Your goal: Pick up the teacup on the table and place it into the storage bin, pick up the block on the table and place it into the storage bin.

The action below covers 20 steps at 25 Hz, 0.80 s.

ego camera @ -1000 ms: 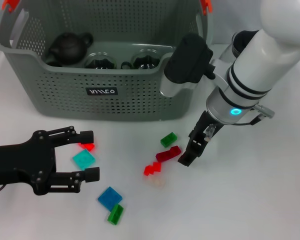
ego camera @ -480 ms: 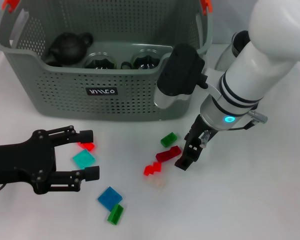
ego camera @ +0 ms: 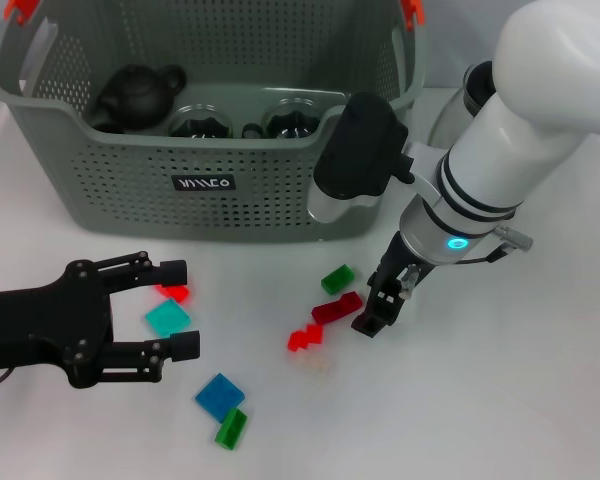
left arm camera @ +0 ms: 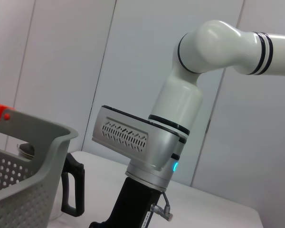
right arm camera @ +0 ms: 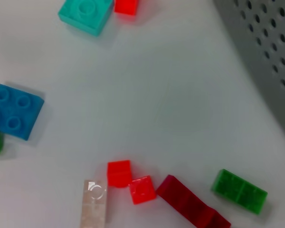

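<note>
The grey-green storage bin (ego camera: 210, 170) stands at the back with two dark teacups (ego camera: 202, 122) and a black teapot (ego camera: 135, 93) inside. Several blocks lie on the table in front of it. My left gripper (ego camera: 179, 310) is open at the lower left, and a teal block (ego camera: 167, 318) lies on the table well below its fingers. My right gripper (ego camera: 380, 305) hangs low, right beside the end of a dark red block (ego camera: 337, 307). The right wrist view shows that dark red block (right arm camera: 192, 206), a green block (right arm camera: 239, 191) and the bin's wall (right arm camera: 266, 47).
Other blocks on the table are green (ego camera: 337, 278), red (ego camera: 304, 337), clear (ego camera: 315, 362), blue (ego camera: 220, 395), green (ego camera: 231, 429) and red (ego camera: 174, 293). A pale vessel with a black handle (left arm camera: 72, 185) stands beside the bin's right end.
My right arm has shifted a little to the left and down, with its gripper still close to the dark red block. The left arm and the blocks have not moved.
</note>
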{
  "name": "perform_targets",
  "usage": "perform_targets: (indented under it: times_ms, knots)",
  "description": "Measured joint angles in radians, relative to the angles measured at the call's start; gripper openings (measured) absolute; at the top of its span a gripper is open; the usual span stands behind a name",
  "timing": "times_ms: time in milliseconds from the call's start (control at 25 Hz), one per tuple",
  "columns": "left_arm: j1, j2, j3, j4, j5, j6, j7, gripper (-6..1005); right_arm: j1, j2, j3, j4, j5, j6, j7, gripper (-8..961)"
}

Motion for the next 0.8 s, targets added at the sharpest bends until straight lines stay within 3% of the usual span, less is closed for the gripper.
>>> perform_targets:
  times_ms: [440, 680, 800]
  knots:
    - [-0.002, 0.000, 0.000, -0.001, 0.000, -0.004, 0.000, 854, 0.000, 0.000, -0.025, 0.011, 0.016, 0.009, 0.009, 588]
    - [-0.003, 0.000, 0.000, -0.001, 0.000, -0.005, 0.000, 854, 0.000, 0.000, -0.025, 0.011, 0.016, 0.008, 0.012, 594]
    - [-0.003, 0.000, 0.000, -0.001, 0.000, -0.006, 0.000, 854, 0.000, -0.001, -0.025, 0.011, 0.016, 0.008, 0.019, 548]
